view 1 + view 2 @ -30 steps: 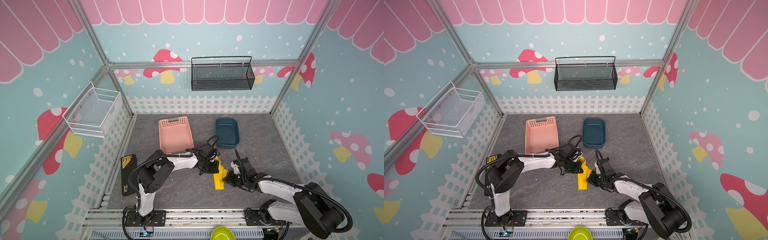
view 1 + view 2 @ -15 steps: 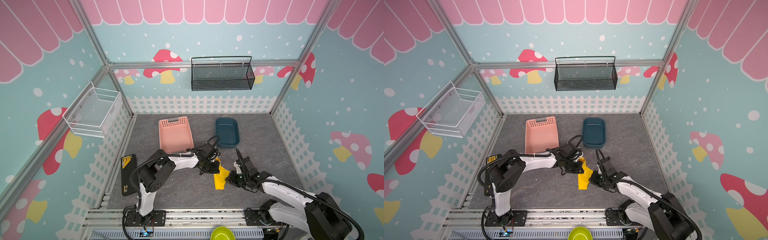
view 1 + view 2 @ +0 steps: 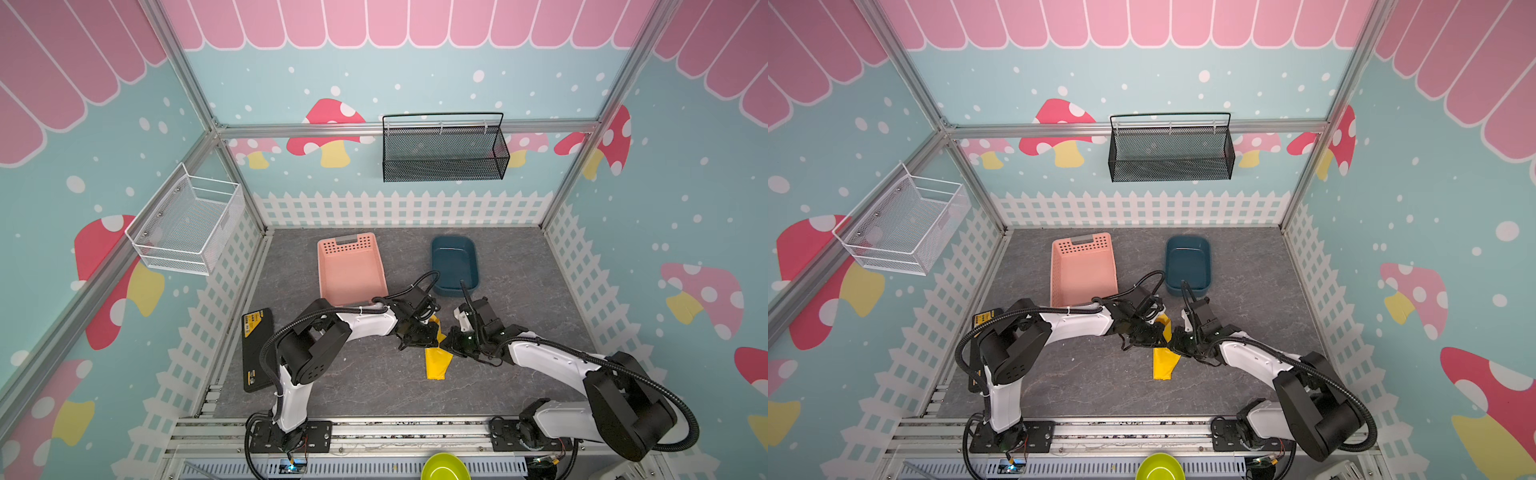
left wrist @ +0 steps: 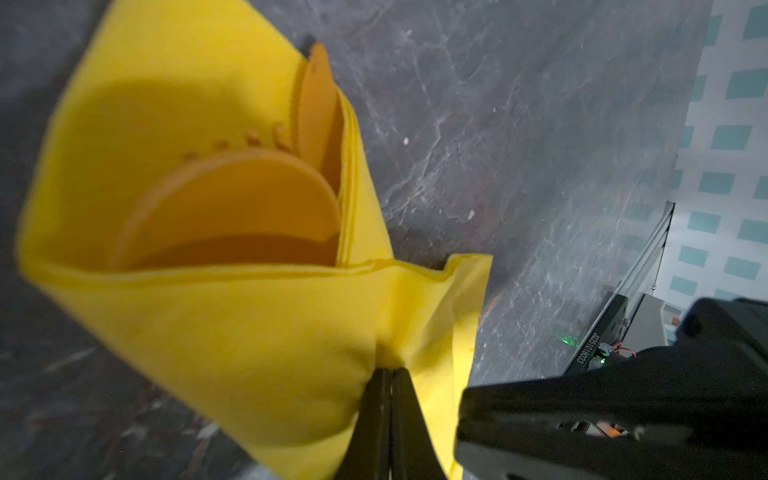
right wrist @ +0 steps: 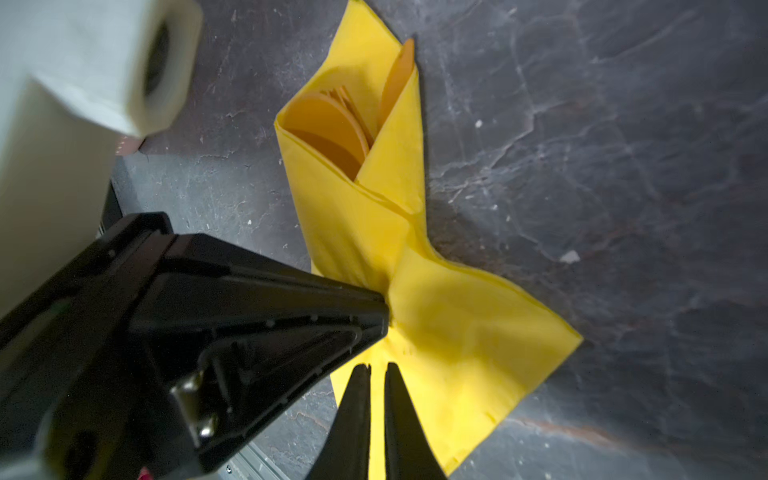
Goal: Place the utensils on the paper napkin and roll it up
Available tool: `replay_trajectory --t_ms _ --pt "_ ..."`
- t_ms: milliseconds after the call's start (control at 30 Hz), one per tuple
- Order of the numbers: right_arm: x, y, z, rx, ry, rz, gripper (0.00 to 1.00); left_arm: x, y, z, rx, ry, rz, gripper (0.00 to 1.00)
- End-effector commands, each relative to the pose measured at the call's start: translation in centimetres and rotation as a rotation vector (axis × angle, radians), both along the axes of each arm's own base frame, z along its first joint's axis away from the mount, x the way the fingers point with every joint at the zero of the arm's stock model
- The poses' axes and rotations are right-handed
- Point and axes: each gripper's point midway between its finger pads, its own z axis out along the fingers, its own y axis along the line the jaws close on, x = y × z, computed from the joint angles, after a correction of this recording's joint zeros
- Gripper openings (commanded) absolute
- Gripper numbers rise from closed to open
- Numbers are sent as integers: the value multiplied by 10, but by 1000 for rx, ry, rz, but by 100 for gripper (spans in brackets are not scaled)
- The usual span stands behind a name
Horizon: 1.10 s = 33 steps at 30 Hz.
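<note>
Jaws on the left gripper (image 4: 386, 373) are pressed tight together, pinching a gathered crease of the paper napkin (image 4: 249, 332) at the spot where the folded sheet narrows to a waist. Those of the right gripper (image 5: 377, 368) stand only a thin slit apart, tips down on the flared, flatter end of the napkin (image 5: 465, 332); whether any paper is caught between them I cannot tell. From above, the two grippers come nose to nose just beside each other, left (image 3: 419, 337) and right (image 3: 451, 343), with the yellow napkin (image 3: 435, 365) lying on the grey table (image 3: 365, 386) between and beneath them, a strip of it running out toward the front edge. It sits near the middle of the floor, well apart from the pink basket (image 3: 349, 274) and the blue tub (image 3: 453, 262) farther back. The utensils (image 5: 328, 120) are wrapped inside, their heads showing at the open mouth of the fold: the round bowl of the spoon (image 4: 232, 199) in front, the knife (image 4: 318, 104) on edge beside it against the paper wall, and the fork (image 4: 251, 138) showing only as tine tips behind the spoon. The wrap is loose, more a folded pocket than a tight roll. A black pad (image 3: 257, 349) lies flat by the left fence.
</note>
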Motion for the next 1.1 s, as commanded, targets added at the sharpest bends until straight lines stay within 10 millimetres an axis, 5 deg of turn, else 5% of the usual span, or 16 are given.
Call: replay_trajectory --t_ms 0,633,1067 --pt "7 8 2 16 -23 28 11 -5 16 -24 91 30 7 7" --pt "-22 -19 -50 -134 105 46 22 -2 9 -13 58 19 9 7" --pt "-29 -25 -61 -159 130 52 17 21 4 52 -50 -82 56 19"
